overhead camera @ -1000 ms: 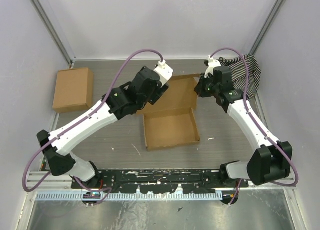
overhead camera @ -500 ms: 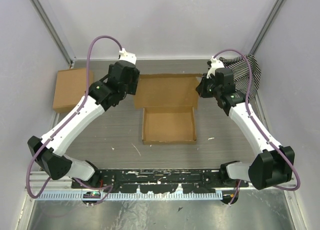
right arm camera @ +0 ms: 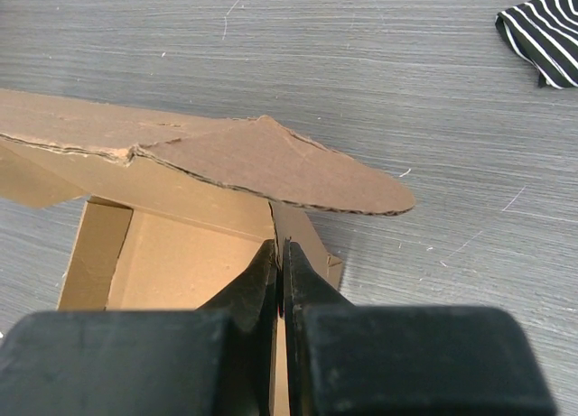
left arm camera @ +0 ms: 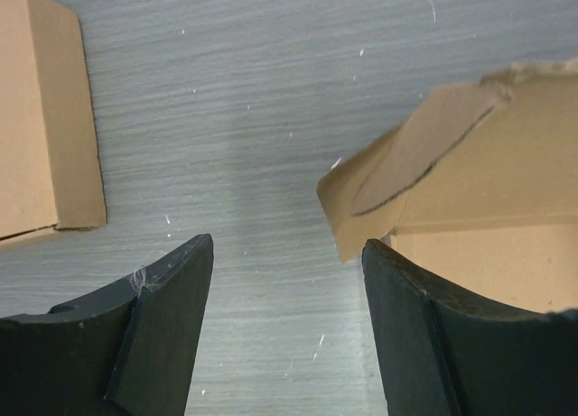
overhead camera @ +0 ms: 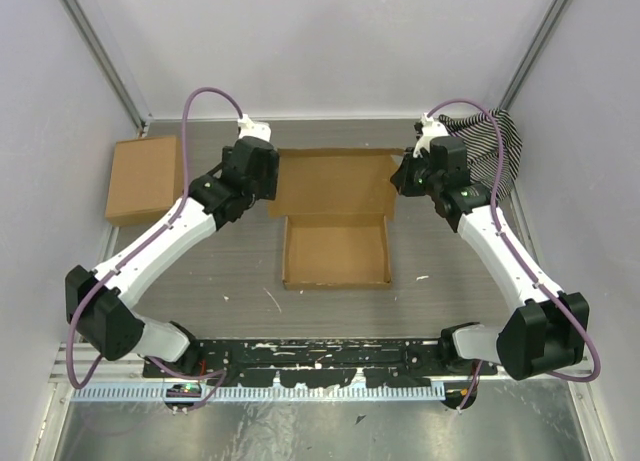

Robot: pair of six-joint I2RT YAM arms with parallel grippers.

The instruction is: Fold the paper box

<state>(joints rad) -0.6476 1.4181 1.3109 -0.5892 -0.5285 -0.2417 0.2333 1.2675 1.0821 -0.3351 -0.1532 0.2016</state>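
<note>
The paper box (overhead camera: 337,253) is a brown cardboard tray in the middle of the table, with its lid flap (overhead camera: 335,181) leaning back behind it. My left gripper (overhead camera: 268,186) is open and empty just left of the lid's left corner. In the left wrist view (left arm camera: 287,244) that rounded corner flap (left arm camera: 433,163) sits right above my right fingertip, not between the jaws. My right gripper (overhead camera: 400,181) is shut on the side flap at the lid's right edge. In the right wrist view (right arm camera: 280,246) the thin side flap stands pinched between the fingers under the lid's ear flap (right arm camera: 271,163).
A ready-formed brown box (overhead camera: 147,178) lies at the far left and shows in the left wrist view (left arm camera: 41,118). A black-and-white striped cloth (overhead camera: 495,146) lies at the back right, its corner in the right wrist view (right arm camera: 542,28). Side walls and a metal rail bound the table.
My left gripper moved left off the lid to its left corner. The box turned square to the table and the lid now lies back. My right gripper stayed shut on the lid's right side flap.
</note>
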